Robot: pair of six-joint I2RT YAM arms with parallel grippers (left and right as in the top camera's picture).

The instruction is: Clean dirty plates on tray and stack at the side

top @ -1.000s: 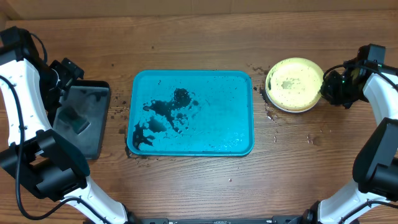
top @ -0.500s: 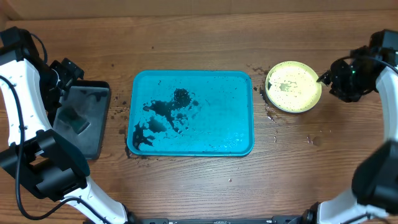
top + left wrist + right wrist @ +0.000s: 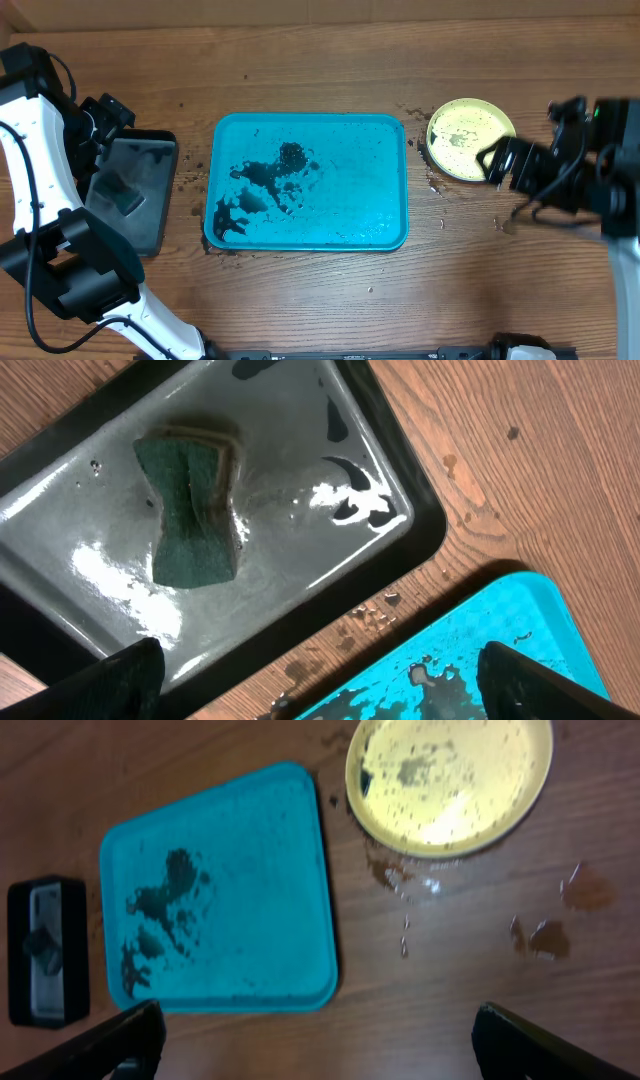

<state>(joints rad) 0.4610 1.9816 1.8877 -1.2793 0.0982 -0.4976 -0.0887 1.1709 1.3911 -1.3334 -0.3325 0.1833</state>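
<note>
A yellow-green plate (image 3: 468, 135) speckled with dark bits lies on the wood, right of the turquoise tray (image 3: 385, 215). The tray carries only dark smears and puddles. My right gripper (image 3: 495, 163) hovers, blurred, over the plate's front right edge. In the right wrist view the right gripper (image 3: 320, 1055) is open and high above the table with nothing between its fingers. The plate (image 3: 450, 780) and tray (image 3: 220, 890) lie far below it. My left gripper (image 3: 320, 700) stands open above the black tray.
A small black tray (image 3: 130, 190) with a wet grey inside sits at the left, and a green sponge (image 3: 193, 510) lies in it. Dark crumbs and wet spots (image 3: 545, 935) dot the wood around the plate and near the turquoise tray's corners.
My right gripper has opened and come away from the plate's right rim. The right arm has lifted and swung toward the front. The plate stays put, and the left arm has not moved.
</note>
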